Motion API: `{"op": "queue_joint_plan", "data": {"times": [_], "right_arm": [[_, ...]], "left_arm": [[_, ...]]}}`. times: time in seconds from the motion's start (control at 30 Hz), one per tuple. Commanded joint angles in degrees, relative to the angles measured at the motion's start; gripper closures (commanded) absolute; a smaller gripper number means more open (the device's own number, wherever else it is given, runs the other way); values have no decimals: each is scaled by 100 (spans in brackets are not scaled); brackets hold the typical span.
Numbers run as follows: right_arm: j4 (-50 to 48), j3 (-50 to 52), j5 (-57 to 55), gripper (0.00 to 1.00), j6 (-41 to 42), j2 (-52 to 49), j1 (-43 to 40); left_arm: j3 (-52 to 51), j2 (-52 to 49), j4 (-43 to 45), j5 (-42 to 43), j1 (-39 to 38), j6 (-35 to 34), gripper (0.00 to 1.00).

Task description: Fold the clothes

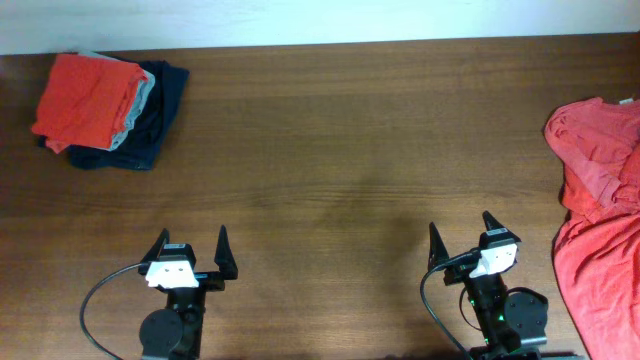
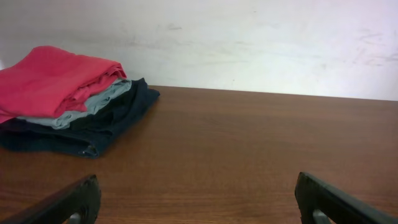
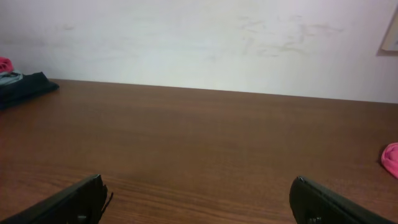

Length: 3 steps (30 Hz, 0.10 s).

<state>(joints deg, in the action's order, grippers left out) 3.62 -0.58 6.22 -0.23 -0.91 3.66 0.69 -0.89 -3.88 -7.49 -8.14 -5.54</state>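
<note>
One folded stack (image 1: 100,105), loose orange-red shirts (image 1: 598,175), left hand (image 1: 192,240) released, right hand (image 1: 460,226) released

Both arms hover above the near edge of the table (image 1: 330,150). The left gripper (image 1: 191,242) and right gripper (image 1: 460,230) point toward the far edge, jaws spread wide.

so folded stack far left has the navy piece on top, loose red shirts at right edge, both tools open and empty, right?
No: the folded orange-red shirt lies on top; the navy garment is at the bottom, per the left wrist view. Loose red shirts at the right edge, left tool and right tool open and empty: yes.
</note>
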Motion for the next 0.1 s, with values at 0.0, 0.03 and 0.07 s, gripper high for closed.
{"op": "queue_joint_plan", "data": {"times": [0.0, 0.03, 0.07], "right_arm": [[33, 26, -72, 1, 33, 55, -42], [33, 26, -72, 1, 33, 55, -42], [33, 26, -72, 1, 33, 55, -42]], "left_arm": [[-15, 59, -26, 59, -22, 92, 0], [-15, 59, -26, 59, -22, 92, 1], [-15, 59, -26, 59, -22, 92, 0]]}}
